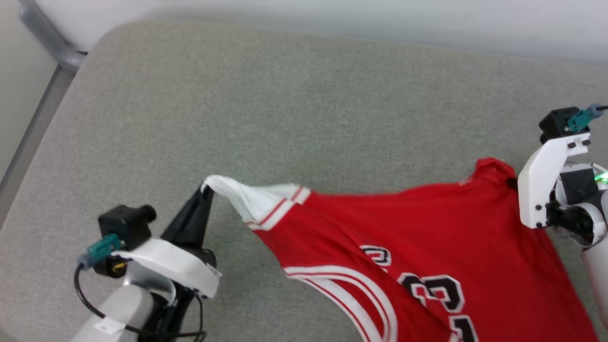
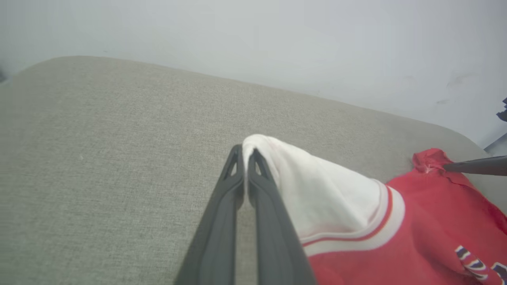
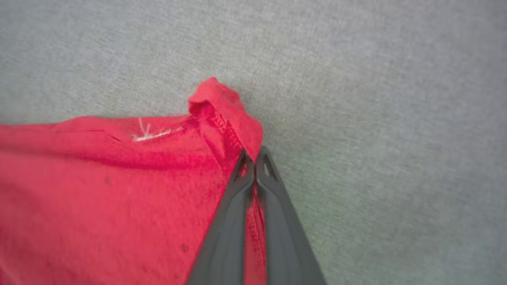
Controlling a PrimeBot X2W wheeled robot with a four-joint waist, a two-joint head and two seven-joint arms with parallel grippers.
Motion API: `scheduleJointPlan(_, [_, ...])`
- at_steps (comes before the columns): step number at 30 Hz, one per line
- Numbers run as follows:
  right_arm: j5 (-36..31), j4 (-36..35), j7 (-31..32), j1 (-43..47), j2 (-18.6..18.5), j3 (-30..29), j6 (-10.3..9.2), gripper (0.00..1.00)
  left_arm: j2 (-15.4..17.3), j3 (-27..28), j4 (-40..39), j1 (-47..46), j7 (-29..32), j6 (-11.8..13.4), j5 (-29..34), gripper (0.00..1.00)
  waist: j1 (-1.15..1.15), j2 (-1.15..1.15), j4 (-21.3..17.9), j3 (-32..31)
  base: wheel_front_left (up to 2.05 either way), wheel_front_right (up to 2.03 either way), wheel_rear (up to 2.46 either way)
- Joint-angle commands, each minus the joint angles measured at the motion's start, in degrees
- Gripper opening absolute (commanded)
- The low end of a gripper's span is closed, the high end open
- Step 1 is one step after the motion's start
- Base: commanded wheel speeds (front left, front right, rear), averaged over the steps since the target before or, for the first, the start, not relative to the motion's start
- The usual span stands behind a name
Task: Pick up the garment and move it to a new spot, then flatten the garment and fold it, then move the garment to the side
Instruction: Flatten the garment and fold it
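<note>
The shirt [image 1: 427, 223] stretches over the grey cushion [image 1: 285, 118] — left gripper [image 1: 205, 189] clamped on its white sleeve, right gripper [image 3: 256, 159] on a red corner.

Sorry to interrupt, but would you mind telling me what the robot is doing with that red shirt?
The robot holds the garment by two points over the grey cushion. Its left gripper is shut on the white sleeve end, its right gripper on a red corner. The cloth stretches between them, not yet folded.
</note>
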Motion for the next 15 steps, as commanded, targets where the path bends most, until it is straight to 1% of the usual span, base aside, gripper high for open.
scheduleJointPlan(1, [-1.2, 0.0, -1.9, -1.0, 1.0, -1.1, -0.04, 0.00, 0.6, 0.9, 0.3, -1.4, -0.4, 0.3, 0.1, 0.00, 0.00, 0.00, -1.6, -2.2, 0.00, 0.00, 0.00])
scheduleJointPlan(5, [-3.6, -0.6, -7.2, -1.8, 3.2, -4.8, -0.04, 0.00, 2.0, 2.9, 1.7, -4.4, 0.0, 0.0, -0.6, 0.00, 0.00, 0.00, -3.7, -4.8, 0.00, 0.00, 0.00])
scheduleJointPlan(8, [-5.4, -1.0, -9.9, -2.9, 4.7, -6.8, -0.04, 0.00, 2.8, 4.2, 3.3, -7.8, 0.8, -0.4, -1.0, 0.00, 0.00, 0.00, -5.3, -6.0, 0.00, 0.00, 0.00])
scheduleJointPlan(12, [-7.7, -1.5, -12.7, -5.4, 6.1, -9.1, -0.05, 0.00, 3.5, 5.3, 5.9, -14.4, 2.4, -1.5, -1.4, 0.00, 0.00, 0.00, -6.9, -6.5, 0.00, 0.00, 0.00])
scheduleJointPlan(15, [-9.9, -2.0, -14.6, -8.4, 7.0, -10.8, -0.05, 0.00, 3.3, 5.9, 8.6, -20.5, 3.2, -2.6, -1.1, 0.00, 0.00, 0.00, -7.9, -5.6, 0.00, 0.00, 0.00])
